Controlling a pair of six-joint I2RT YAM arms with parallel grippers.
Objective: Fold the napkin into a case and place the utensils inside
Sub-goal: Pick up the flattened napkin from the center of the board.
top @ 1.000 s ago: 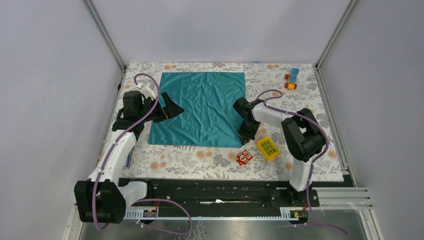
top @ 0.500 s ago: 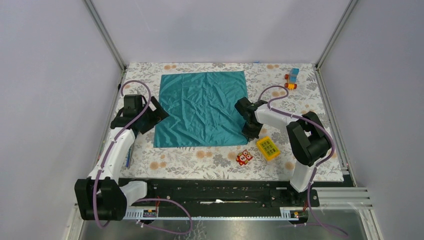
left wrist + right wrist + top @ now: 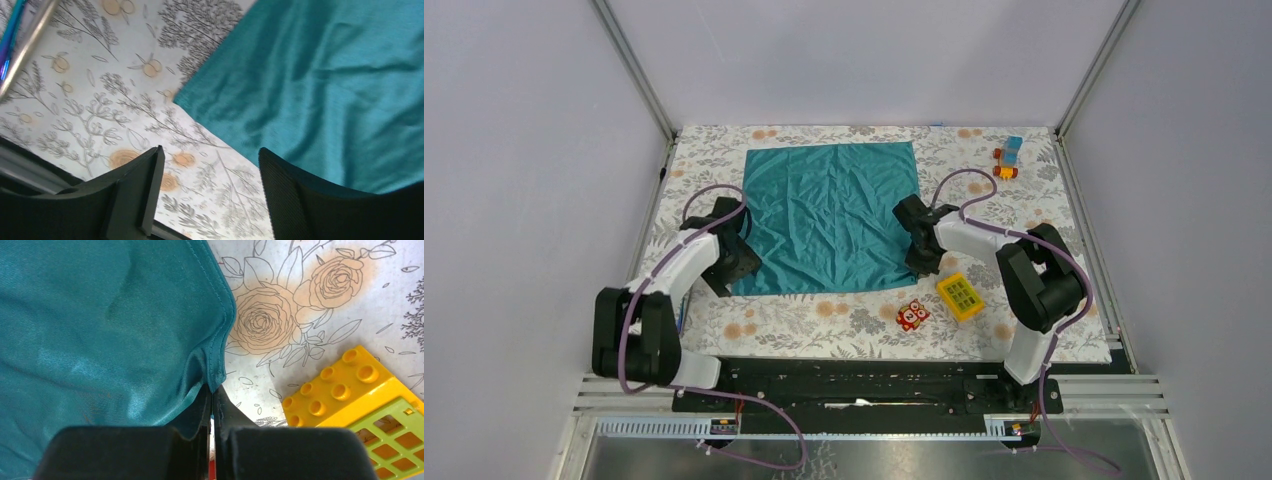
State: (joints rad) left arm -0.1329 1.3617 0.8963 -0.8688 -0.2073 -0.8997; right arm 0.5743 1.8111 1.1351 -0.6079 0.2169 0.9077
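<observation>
Swinging down-frame toward the lower-left corner of crinkled, shiny teal napkin (image 3: 829,215) with left gripper (image 3: 210,167) gaping; pinching its hemmed lower-right edge with right gripper (image 3: 212,402).

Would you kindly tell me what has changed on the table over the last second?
The left gripper, jaws open, drew back from the left edge of the napkin to its near left corner. Nothing was taken hold of or let go. The right gripper stayed shut on the near right corner, and the napkin's near edge shifted a little to the right; the red owl toy and yellow block kept their places.
</observation>
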